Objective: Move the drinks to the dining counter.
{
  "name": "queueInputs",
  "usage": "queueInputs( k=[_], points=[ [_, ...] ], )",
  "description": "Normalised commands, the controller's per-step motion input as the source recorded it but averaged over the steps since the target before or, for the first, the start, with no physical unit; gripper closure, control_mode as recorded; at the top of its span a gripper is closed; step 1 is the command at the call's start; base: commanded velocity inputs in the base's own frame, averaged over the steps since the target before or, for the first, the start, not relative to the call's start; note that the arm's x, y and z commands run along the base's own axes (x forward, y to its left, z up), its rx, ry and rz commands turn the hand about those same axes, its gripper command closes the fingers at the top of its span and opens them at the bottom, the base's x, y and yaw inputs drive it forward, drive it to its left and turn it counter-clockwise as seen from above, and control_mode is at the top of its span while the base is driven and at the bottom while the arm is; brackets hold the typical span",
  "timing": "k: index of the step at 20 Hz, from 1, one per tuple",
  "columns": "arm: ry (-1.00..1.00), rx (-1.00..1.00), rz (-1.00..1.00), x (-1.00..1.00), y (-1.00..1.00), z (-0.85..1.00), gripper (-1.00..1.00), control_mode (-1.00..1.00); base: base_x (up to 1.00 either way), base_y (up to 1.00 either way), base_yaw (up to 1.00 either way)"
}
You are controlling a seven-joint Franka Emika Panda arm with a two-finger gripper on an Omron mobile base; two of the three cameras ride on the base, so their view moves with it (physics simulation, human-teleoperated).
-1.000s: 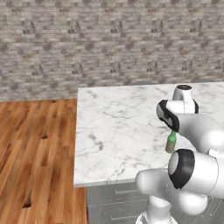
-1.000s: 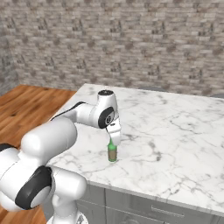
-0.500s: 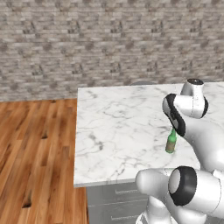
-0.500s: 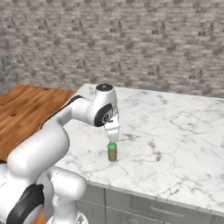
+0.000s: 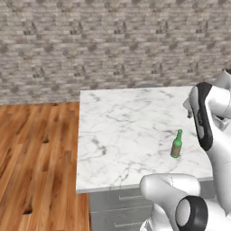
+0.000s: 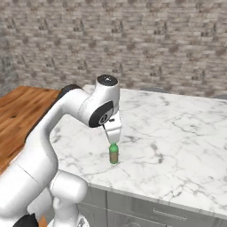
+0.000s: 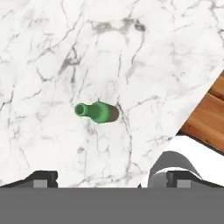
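Off to one side of my pincer, whose jaws stand wide apart and hold nothing, the green glass bottle stands upright, its long axis vertical, cap off to the side of my fingertips. It sits near the front edge of the marble tabletop, the dining counter.

Even, diffuse rendered lighting fills all three views; you see no single lamp direction and no glare on the broad white grey-veined marble counter. The small green glass bottle, standing off to the side of the white two-finger claw, casts only a faint, soft shadow at its base. Notice the white arm shaded grey on its underside. The grey brick wall far behind the claw looks soft and low in detail. In the hand view the marble veins appear slightly blurred, without edge distortion.
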Motion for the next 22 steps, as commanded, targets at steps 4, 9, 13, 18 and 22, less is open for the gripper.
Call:
queueInputs(
  k=[4,9,13,18,22],
  points=[
    [-0.02,-0.01,0.48,-0.84,0.0,0.42,-1.0,-1.0,0.0,0.0,0.0],
    [-0.13,-0.12,0.42,-0.77,0.3,0.6,-1.0,-1.0,0.0,0.0,0.0],
    [-0.28,-0.11,0.23,-0.51,0.54,0.27,-1.0,-1.0,0.0,0.0,0.0],
    [-0.37,-0.11,0.03,-0.31,0.78,0.06,-1.0,-1.0,0.0,0.0,0.0],
    [-0.2,-0.06,0.01,0.0,0.45,0.0,-1.0,-1.0,0.0,0.0,0.0]
  ],
)
